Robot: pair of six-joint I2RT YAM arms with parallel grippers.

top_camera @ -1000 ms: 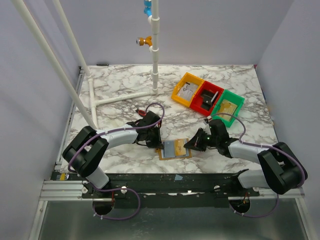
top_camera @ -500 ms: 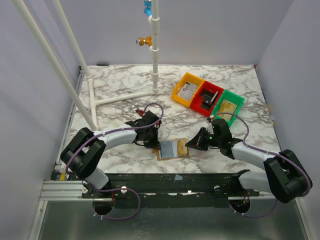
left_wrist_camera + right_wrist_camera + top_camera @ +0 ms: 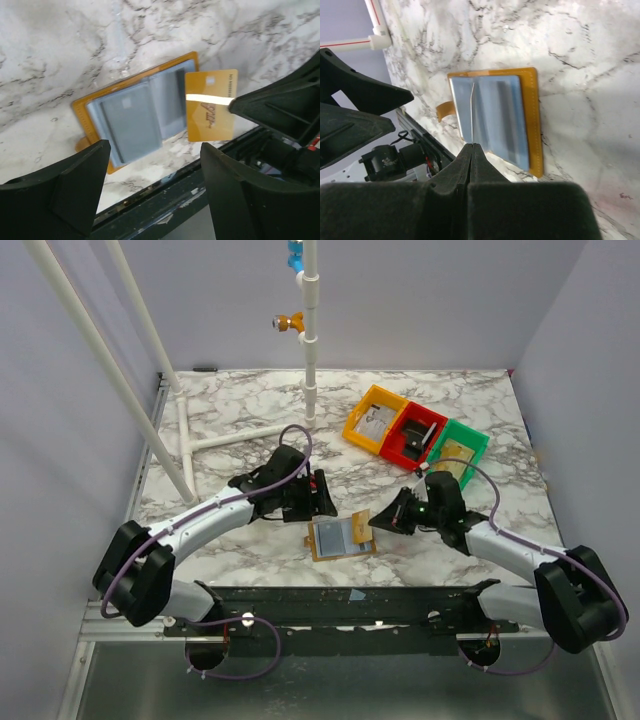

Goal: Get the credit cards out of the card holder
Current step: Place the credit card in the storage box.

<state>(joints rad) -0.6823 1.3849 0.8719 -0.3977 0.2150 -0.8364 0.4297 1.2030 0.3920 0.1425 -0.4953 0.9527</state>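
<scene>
The card holder (image 3: 335,540) lies open and flat on the marble near the table's front edge, mustard-brown with grey-blue lining (image 3: 131,119). A grey credit card (image 3: 134,125) sits in its left pocket. My right gripper (image 3: 378,521) is shut on a gold credit card (image 3: 210,105), which hangs over the card holder's right half. In the right wrist view that card (image 3: 472,107) shows edge-on above the closed jaws (image 3: 471,150). My left gripper (image 3: 325,502) hovers open behind and above the card holder. Nothing is between its fingers (image 3: 75,185).
Orange (image 3: 352,423), red (image 3: 443,420) and green (image 3: 480,438) bins stand in a row at the back right, with things in them. A white pipe frame (image 3: 240,435) rises at the back left. The black rail (image 3: 350,595) of the table's front edge runs just below the card holder.
My left gripper has opened, let go of the card holder's left edge and lifted away towards the back. The right gripper has stayed shut on the gold card, rising slightly.
</scene>
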